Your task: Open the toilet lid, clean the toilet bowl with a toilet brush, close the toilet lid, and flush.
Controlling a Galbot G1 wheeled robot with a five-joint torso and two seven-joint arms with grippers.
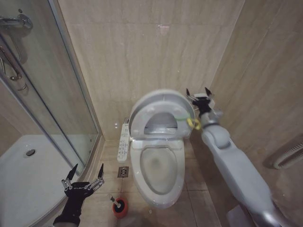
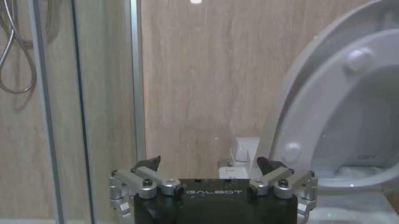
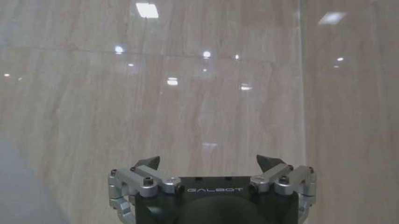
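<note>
Up by the wall: the toilet lid (image 1: 158, 106) is standing up and leaning on the back wall, so the bowl is open for cleaning.
Yellow-green band: it (image 1: 188, 119) is hanging at the lid's right edge, most likely there for pulling the lid up.
Right gripper: it (image 1: 199, 92) is hovering just beside the lid's top right edge with its fingers spread wide, holding nothing and facing the tan wall.
Toilet bowl: it (image 1: 158, 163) is sitting open under the lid, with the ring seat up against the lid.
Toilet brush: it (image 1: 119, 206) is waiting in its red holder on the floor, near the bowl's front left corner.
Left gripper: it (image 1: 84, 181) is hanging low by the shower tray's (image 1: 28, 179) edge, near the brush, fingers wide and holding nothing, probably placed to grab the brush.
Remote panel: it (image 1: 124, 142) is sitting along the bowl's left side.
</note>
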